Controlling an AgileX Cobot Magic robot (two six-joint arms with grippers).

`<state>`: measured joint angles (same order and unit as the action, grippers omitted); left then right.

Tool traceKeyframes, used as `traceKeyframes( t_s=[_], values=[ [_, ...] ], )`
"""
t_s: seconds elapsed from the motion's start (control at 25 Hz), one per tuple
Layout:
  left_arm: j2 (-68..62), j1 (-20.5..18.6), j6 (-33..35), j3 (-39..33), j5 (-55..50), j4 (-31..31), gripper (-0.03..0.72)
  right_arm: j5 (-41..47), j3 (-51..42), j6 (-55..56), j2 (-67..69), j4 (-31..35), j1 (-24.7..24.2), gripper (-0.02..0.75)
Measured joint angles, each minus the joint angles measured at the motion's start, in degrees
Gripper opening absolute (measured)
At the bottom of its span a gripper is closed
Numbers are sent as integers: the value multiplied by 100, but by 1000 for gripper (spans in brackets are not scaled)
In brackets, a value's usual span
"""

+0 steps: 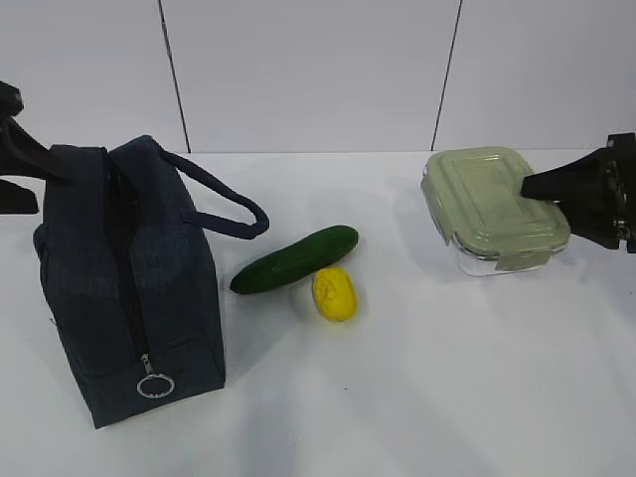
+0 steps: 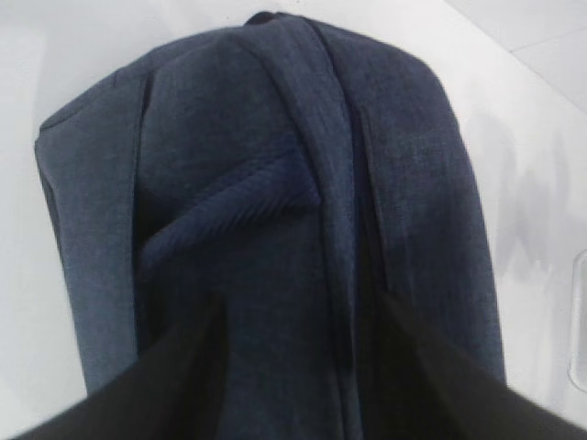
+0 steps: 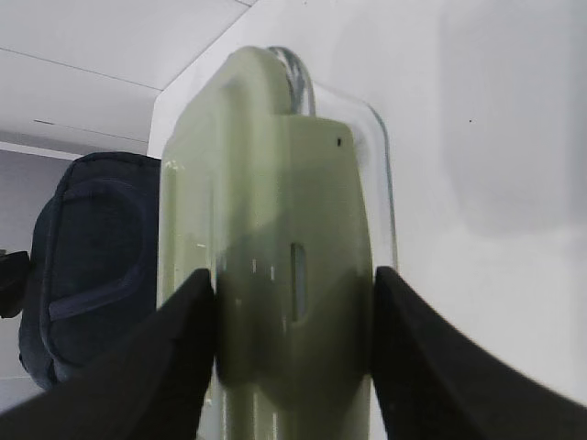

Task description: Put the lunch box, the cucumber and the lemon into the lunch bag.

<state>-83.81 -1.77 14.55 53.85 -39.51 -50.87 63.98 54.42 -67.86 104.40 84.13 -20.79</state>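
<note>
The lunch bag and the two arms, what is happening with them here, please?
The right gripper has its jaws on either side of the lunch box, which looks lifted and tilted. The left gripper is at the far end of the lunch bag, jaws around its top. The zipper looks open. The cucumber and the lemon lie on the table, touching.

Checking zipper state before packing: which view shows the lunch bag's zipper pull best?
Exterior view: the silver ring pull hangs low on the lunch bag, in full view. Left wrist view shows only the bag's fabric and zipper seam; right wrist view shows a corner of the bag, no pull.
</note>
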Motion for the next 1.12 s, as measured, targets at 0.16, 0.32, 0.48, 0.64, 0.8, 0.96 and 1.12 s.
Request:
traceKeyframes(
  t_s=[0.16,0.32,0.48,0.64,0.8,0.96,1.12],
  values=[
    [-83,327,21,0,336,0,201,0,0,0,0,0,0,396],
    [-83,440,35,0,480,59,27,0,0,0,-6,0,0,396],
    [-83,448,35,0,480,120,-3,0,0,31,-6,0,0,396],
    [-83,448,35,0,416,120,-3,0,0,116,-86,-2,0,395],
    [-83,448,35,0,268,122,-3,4,0,306,-190,-12,0,394],
    [-42,448,9,0,132,171,-4,4,-22,520,-381,-143,0,394],
    [63,448,-449,181,-153,746,-4,30,-22,759,-642,-277,0,394]
  ],
)
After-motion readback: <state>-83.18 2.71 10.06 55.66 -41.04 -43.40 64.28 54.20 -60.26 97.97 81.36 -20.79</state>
